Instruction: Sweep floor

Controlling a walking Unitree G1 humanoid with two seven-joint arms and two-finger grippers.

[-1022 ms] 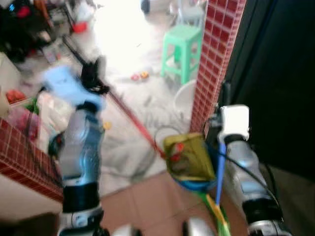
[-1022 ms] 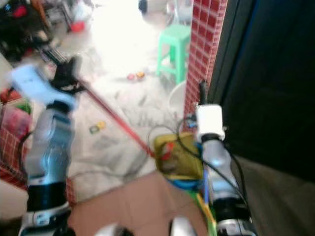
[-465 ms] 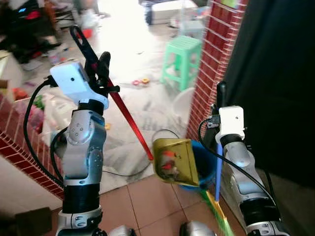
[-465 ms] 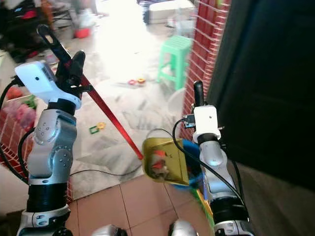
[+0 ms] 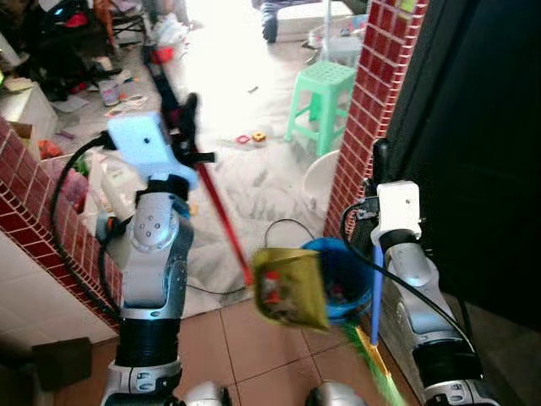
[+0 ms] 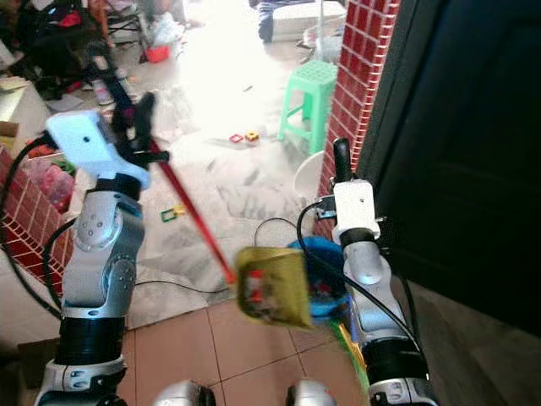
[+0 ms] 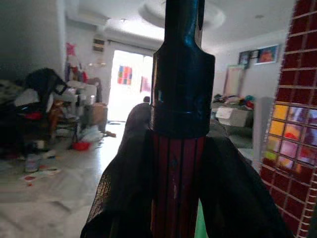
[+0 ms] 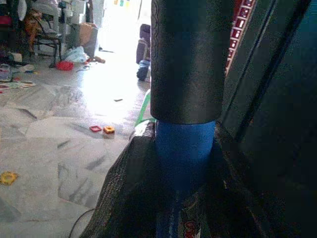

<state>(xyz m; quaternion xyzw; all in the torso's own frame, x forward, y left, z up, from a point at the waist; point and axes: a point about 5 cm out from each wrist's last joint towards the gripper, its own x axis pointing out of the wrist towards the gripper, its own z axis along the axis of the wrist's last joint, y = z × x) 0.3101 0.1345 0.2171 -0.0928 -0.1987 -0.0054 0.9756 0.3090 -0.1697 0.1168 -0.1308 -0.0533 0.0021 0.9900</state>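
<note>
Swinging lower and leftward since half a second ago, the yellow dustpan point(image 5: 287, 288) now hangs beside the blue bucket point(image 5: 342, 292) over the tiled floor point(image 5: 254, 347). Its red handle point(image 5: 221, 220) is clamped in the left tool point(image 5: 188, 127); the right tool point(image 8: 183, 163) grips the blue broom handle point(image 5: 374, 292).

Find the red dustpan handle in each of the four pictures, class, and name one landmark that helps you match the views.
Left eye view: the red dustpan handle slants from the left gripper down to the yellow dustpan.
Right eye view: the same slant, left of centre.
Left wrist view: red shaft with black cap, centre, between the black fingers.
Right wrist view: not in it; a blue broom handle stands there.
Shared landmark: the green stool.
</note>
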